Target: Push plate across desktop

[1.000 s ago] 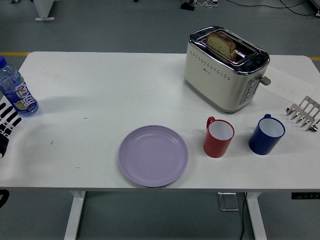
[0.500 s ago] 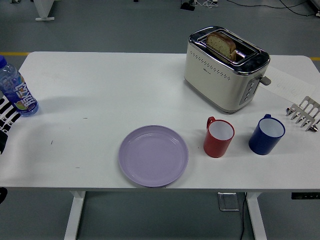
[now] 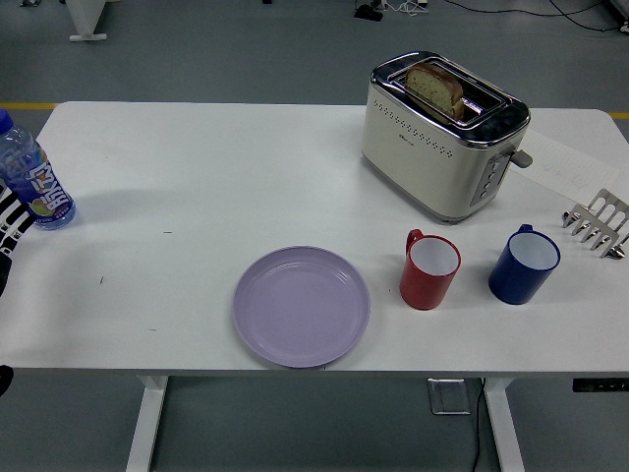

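**Lilac plate sits at the near edge, left hand barely in frame**

The lilac plate point(image 3: 302, 307) lies flat and empty on the white table point(image 3: 216, 177), close to the near edge and a little left of centre. Its rim nearly meets the table's front lip, so the open room for a push lies away from the robot and to the left, where the surface is bare. Whether this spot is where a push starts or where one ended, the scene does not settle.

Just to the plate's right stands a red mug point(image 3: 430, 268), apart from the rim, handle turned to the upper left. A blue mug point(image 3: 525, 265) stands further right. Both crowd that side, so a rightward slide would likely knock the red one. Behind them a cream toaster point(image 3: 444, 135) holds a slice of bread point(image 3: 435, 87) in one slot. A metal toast rack point(image 3: 598, 222) sits at the far right edge.

At the far left a water bottle point(image 3: 33, 175) stands upright. Just below it, the left hand point(image 3: 8, 228) shows only as a black-and-white sliver at the picture's edge, well apart from the plate; how its fingers are set cannot be told. The right hand is out of view.
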Robot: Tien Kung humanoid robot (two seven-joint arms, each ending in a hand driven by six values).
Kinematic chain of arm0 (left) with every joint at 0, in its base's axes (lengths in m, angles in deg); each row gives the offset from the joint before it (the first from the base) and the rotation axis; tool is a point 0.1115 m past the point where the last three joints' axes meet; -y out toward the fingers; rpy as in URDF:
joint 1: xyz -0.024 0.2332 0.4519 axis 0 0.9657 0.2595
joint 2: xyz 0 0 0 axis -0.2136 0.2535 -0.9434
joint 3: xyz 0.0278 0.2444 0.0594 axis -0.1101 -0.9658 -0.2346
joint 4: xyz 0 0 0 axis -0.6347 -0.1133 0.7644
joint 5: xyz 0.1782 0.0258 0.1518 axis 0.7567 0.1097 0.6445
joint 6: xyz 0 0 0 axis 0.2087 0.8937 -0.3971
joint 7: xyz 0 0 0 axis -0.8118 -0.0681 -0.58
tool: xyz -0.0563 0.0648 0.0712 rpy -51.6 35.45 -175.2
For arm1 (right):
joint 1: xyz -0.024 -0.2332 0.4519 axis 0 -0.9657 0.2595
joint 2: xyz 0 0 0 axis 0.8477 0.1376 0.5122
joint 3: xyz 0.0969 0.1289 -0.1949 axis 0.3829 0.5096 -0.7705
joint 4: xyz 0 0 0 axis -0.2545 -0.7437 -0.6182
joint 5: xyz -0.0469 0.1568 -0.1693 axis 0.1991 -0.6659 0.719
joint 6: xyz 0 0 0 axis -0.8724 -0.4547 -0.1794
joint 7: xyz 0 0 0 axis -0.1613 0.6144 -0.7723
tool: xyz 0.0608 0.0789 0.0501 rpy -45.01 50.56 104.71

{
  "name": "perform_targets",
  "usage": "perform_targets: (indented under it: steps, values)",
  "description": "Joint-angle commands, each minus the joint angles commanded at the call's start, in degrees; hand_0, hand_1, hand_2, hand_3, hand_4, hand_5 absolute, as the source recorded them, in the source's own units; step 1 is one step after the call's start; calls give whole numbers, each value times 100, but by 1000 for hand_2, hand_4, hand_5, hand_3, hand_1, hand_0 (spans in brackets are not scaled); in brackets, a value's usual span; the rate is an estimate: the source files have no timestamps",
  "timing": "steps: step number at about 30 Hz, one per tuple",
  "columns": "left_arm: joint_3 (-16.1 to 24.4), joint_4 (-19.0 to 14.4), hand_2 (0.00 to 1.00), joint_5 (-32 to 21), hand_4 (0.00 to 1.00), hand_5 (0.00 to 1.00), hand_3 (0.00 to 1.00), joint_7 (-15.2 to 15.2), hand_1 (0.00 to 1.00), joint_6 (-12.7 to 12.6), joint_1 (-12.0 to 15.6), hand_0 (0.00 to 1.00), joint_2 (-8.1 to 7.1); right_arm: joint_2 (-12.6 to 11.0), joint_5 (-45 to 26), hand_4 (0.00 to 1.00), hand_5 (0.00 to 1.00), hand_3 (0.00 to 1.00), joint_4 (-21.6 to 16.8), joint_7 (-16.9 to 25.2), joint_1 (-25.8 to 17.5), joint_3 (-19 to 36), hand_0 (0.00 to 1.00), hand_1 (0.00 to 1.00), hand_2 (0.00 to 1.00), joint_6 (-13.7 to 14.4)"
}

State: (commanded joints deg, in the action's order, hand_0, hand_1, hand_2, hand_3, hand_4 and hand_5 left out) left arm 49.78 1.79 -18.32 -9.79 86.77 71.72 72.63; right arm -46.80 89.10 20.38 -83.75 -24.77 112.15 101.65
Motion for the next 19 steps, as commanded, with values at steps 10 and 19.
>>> perform_targets:
  steps: [10, 19]
  values:
    - [18, 9, 722, -10, 582, 998, 670, 3, 750, -22, -2, 740, -14, -8, 28, 208, 523, 561, 2, -2, 12, 6, 576, 516, 609, -9]
    - [-12, 32, 722, -23, 583, 998, 671, 11, 750, -39, -11, 740, -18, -5, 32, 208, 522, 561, -3, -15, 2, 13, 576, 516, 609, -2]
